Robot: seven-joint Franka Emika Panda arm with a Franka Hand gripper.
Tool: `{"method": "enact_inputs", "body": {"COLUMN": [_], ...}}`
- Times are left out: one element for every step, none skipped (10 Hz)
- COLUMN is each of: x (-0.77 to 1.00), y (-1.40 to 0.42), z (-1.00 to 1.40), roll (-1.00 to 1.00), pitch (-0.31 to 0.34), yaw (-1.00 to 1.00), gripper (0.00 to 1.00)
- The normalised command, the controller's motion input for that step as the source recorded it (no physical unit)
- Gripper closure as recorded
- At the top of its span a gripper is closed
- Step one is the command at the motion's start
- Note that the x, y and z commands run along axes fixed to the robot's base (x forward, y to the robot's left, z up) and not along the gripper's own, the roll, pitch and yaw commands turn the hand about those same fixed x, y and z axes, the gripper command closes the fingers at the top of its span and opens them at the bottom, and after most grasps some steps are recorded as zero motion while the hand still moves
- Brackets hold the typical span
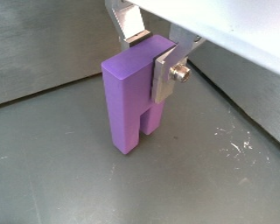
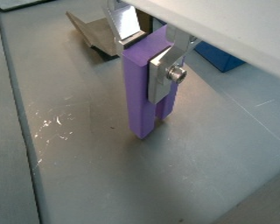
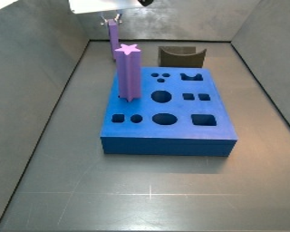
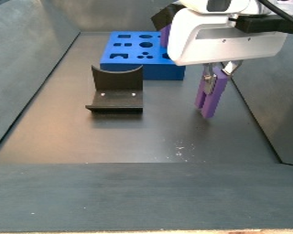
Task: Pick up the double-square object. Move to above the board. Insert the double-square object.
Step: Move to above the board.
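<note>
My gripper (image 1: 154,57) is shut on the double-square object (image 1: 129,101), a tall light-purple peg held upright by its top between the silver fingers (image 1: 170,77). It also shows in a wrist view (image 2: 143,92). Its lower end is at or just above the grey floor; I cannot tell which. In a side view the gripper (image 4: 214,75) holds the peg (image 4: 211,99) to the right of the fixture, well in front of the blue board (image 4: 136,50). In a side view the peg (image 3: 112,32) is behind the board (image 3: 172,127).
A purple star-topped peg (image 3: 128,72) stands in the board's left side. The dark fixture (image 4: 116,91) stands on the floor beside the board, seen too in a side view (image 3: 178,56). Grey walls enclose the floor (image 4: 113,137).
</note>
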Motion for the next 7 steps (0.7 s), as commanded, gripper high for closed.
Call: {"method": "enact_inputs", "body": {"x": [-0.19,-0.18,-0.17,-0.16,-0.15,-0.15,-0.15], "y": [-0.05,-0.05,-0.04,-0.04,-0.03,-0.03,-0.03], "z": [1.0,1.0,1.0,1.0,1.0,1.0,1.0], "roll": [-0.02,-0.01,0.01,0.04,0.07,0.07,0.08], "pitch": [0.149,0.143,0.139,0.117,0.094,0.062,0.05], "yaw": [-0.49,-0.38,-0.3,-0.17,-0.11,-0.05,-0.03], "gripper": [1.0,1.0,1.0,1.0,1.0,1.0,1.0]}}
